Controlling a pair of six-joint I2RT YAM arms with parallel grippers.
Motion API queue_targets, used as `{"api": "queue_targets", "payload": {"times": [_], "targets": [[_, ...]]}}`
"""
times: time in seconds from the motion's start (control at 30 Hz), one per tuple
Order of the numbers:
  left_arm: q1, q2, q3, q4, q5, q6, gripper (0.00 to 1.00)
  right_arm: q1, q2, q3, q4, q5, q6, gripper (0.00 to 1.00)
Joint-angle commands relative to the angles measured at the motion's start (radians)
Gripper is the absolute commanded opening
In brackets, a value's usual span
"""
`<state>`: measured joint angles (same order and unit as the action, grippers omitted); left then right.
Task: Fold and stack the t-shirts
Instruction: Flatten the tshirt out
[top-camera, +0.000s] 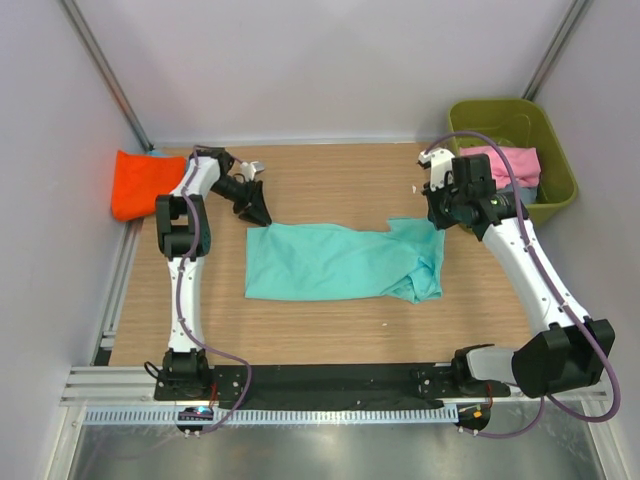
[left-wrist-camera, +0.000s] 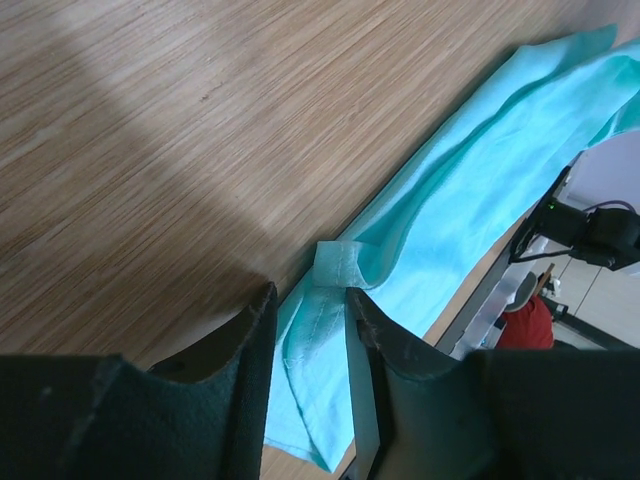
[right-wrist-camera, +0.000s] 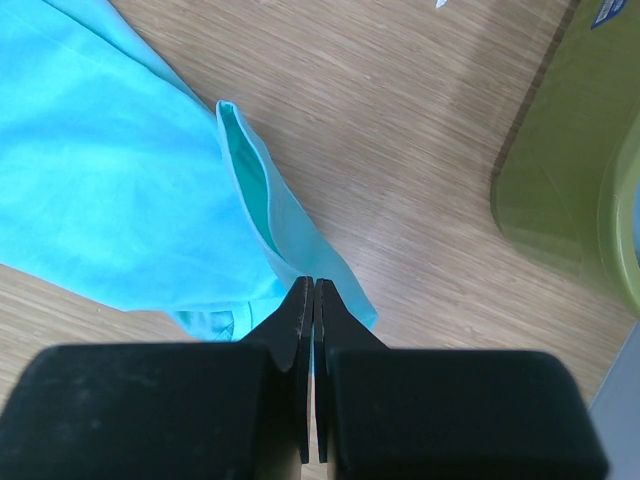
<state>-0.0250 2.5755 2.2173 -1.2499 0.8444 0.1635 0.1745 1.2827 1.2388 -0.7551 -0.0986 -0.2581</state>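
The teal t-shirt (top-camera: 330, 262) lies as a soft, flat band on the wood-grain table (top-camera: 330, 180), with bare board open all round it. At its far-left corner my left gripper (left-wrist-camera: 310, 310) stands parted astride the stitched hem; over its far-right corner my right gripper (right-wrist-camera: 312, 292) is closed, pinching it or not I cannot tell

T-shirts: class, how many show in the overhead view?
3. A teal cloth t-shirt lies mid-table, a bright orange one at the far left edge, a pink one in the olive-green plastic bin; others may hide beneath.
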Motion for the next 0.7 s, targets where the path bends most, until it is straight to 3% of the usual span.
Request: {"api": "queue_targets", "payload": {"times": [0.0,0.43,0.53,0.67], "targets": [[-0.007,0.005,0.013,-0.009,0.044,-0.005,0.35,-0.007,-0.026,-0.004,0.042,0.005,0.014,0.02],[-0.027,0.017,0.015,-0.009,0.074,-0.009,0.31,-0.017,-0.022,-0.01,0.045,0.008,0.016,0.01],[-0.027,0.017,0.018,-0.006,0.073,-0.009,0.25,-0.02,-0.023,-0.013,0.048,0.01,0.016,0.01],[-0.026,0.008,0.022,-0.005,0.064,-0.009,0.08,-0.023,-0.026,-0.018,0.053,0.011,0.017,0.02]]}}
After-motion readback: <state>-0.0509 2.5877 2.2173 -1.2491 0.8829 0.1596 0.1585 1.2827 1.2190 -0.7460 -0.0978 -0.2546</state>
